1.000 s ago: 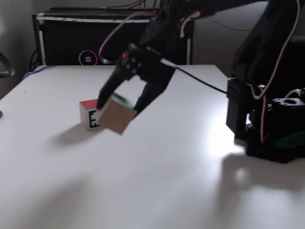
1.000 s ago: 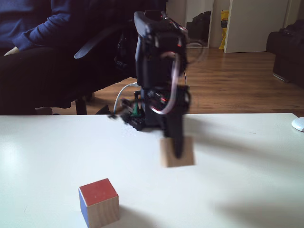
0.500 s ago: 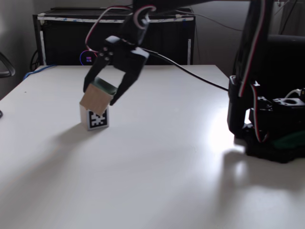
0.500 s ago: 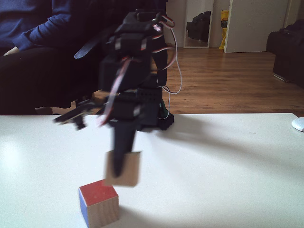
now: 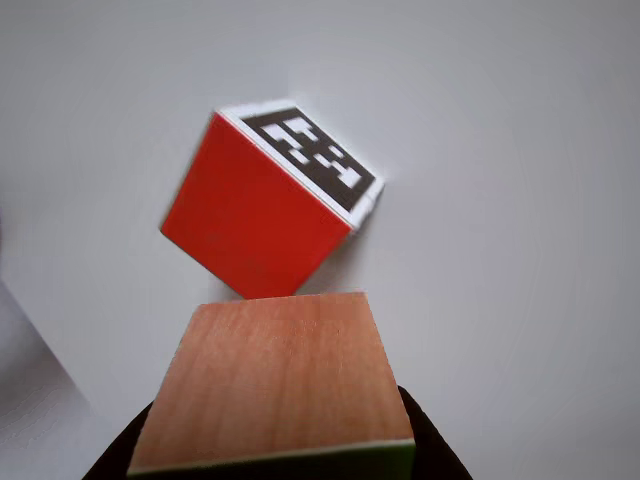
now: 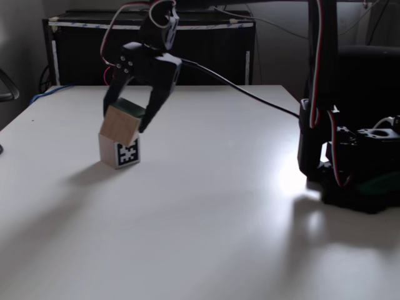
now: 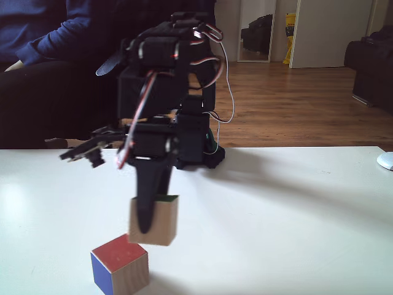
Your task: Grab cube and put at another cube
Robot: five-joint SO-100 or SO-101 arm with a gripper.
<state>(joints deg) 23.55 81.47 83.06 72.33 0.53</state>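
Note:
The cube [image 6: 120, 124], light wood with a green face on top, hangs tilted in my gripper [image 6: 124, 121], which is shut on it from both sides. Right under it on the white table stands another cube [image 6: 119, 152], with a black-and-white marker on its front. From the opposite fixed view the wooden cube [image 7: 155, 220] sits at the upper right of the red-topped cube [image 7: 120, 269], overlapping its far edge; contact cannot be told. In the other view the wooden cube [image 5: 275, 385] fills the bottom and the red cube [image 5: 262, 215] lies just beyond it.
The arm's black base [image 6: 350, 169] stands at the table's right side, with a cable [image 6: 250, 97] running across the back. A black cabinet [image 6: 200, 56] is behind the table. A seated person [image 7: 43, 37] is beyond the far edge.
My gripper has carried the wooden cube left, from beside the red cube to just over it. The red cube has shifted slightly left and turned a little.

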